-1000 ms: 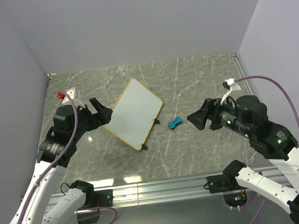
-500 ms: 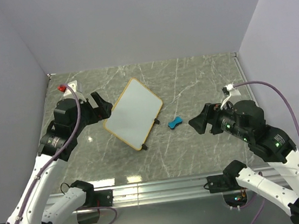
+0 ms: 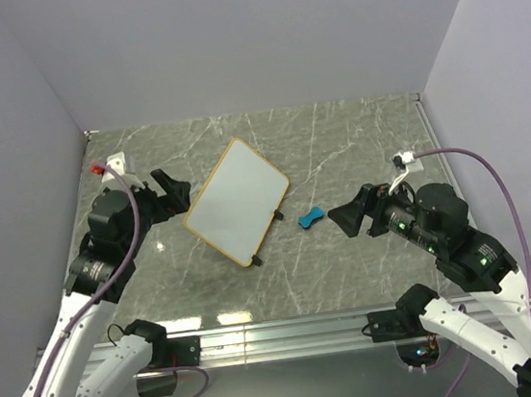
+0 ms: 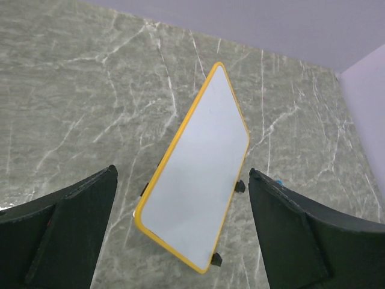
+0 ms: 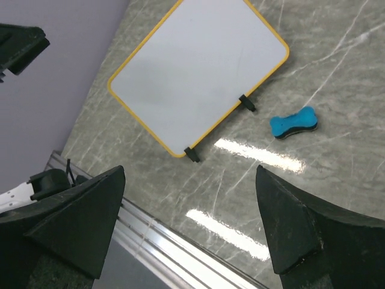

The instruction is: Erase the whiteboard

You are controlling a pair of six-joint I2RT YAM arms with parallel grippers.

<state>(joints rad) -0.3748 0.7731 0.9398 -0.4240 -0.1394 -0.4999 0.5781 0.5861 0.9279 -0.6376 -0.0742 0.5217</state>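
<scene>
The whiteboard (image 3: pixel 238 202), white with a thin yellow frame and two small black feet, lies at an angle on the marble table (image 3: pixel 355 139). Its face looks plain white in every view (image 4: pixel 198 174) (image 5: pixel 195 75). A small blue bone-shaped eraser (image 3: pixel 311 217) (image 5: pixel 293 123) rests just right of the board. My left gripper (image 3: pixel 173 189) (image 4: pixel 181 173) hovers open off the board's left corner, touching nothing. To the right of the eraser, my right gripper (image 3: pixel 344 219) (image 5: pixel 190 171) is open and empty, pointing towards the board.
A metal rail (image 3: pixel 282 332) (image 5: pixel 150 241) runs along the table's near edge. Lilac walls (image 3: pixel 16 142) close in the left, back and right sides. The left arm's fingertip shows at the top left of the right wrist view.
My left gripper has drawn back up and to the left, away from the board's corner. The right arm has sunk a little and its jaws have widened. Board and eraser have not moved.
</scene>
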